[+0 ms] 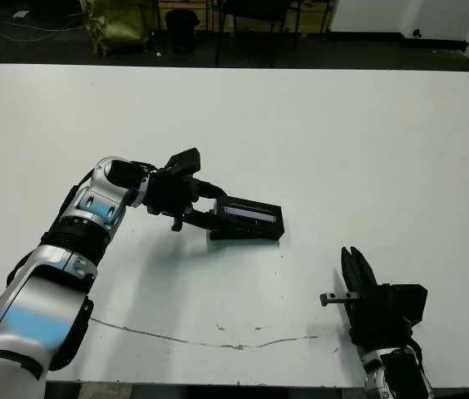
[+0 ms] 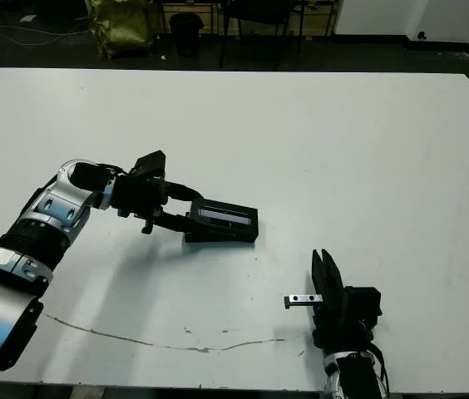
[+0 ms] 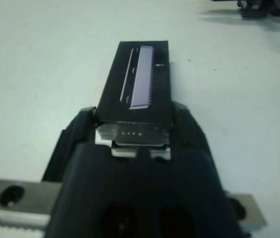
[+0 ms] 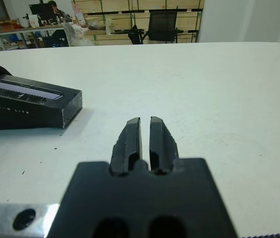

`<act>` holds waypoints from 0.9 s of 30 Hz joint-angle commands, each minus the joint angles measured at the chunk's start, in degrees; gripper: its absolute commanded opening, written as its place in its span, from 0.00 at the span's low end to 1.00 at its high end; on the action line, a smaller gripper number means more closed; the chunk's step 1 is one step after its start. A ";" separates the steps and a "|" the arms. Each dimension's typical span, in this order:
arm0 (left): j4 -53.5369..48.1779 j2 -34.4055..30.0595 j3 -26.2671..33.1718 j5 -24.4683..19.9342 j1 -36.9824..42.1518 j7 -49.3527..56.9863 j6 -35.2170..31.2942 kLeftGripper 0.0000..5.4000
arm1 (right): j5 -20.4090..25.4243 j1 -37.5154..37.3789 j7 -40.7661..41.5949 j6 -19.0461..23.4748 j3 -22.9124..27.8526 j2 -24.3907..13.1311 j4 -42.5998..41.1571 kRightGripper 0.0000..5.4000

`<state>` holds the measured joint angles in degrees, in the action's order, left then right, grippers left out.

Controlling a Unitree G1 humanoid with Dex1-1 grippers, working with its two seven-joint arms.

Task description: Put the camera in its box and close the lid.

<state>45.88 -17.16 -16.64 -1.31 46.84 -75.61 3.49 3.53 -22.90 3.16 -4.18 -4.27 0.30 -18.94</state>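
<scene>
In the head views, one box (image 1: 247, 220) lay on the white tabletop (image 1: 343, 141), its lid (image 1: 251, 213) tilted up at the gripped end; the left gripper (image 1: 214, 212) pinched the box's end. One right gripper (image 1: 353, 268) hovered well apart from the box.

The left wrist view showed one pale strip (image 3: 141, 77) along the lid.

In the right wrist view, the right gripper's fingers (image 4: 130, 141) were pressed together, the box beyond them.

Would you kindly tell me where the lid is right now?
The lid sits ajar on the box, left of the table's centre in the head views, with the left gripper at its end.
</scene>
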 commanded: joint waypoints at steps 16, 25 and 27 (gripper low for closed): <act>2.79 -3.10 1.17 0.79 -4.39 0.82 1.15 0.39 | 0.20 -0.35 0.26 0.87 0.67 -0.38 0.15 0.00; 2.53 -3.32 0.81 1.42 -5.55 1.41 1.70 0.39 | 0.41 -0.10 0.60 0.08 1.01 -0.34 1.00 0.00; 2.39 -3.46 0.87 1.37 -5.81 1.48 2.02 0.39 | 0.21 -0.32 0.39 1.04 0.90 -0.33 0.17 0.00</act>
<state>46.81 -17.91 -15.02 -2.56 43.99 -75.22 6.12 3.80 -22.84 3.61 -4.11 -3.65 0.36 -18.73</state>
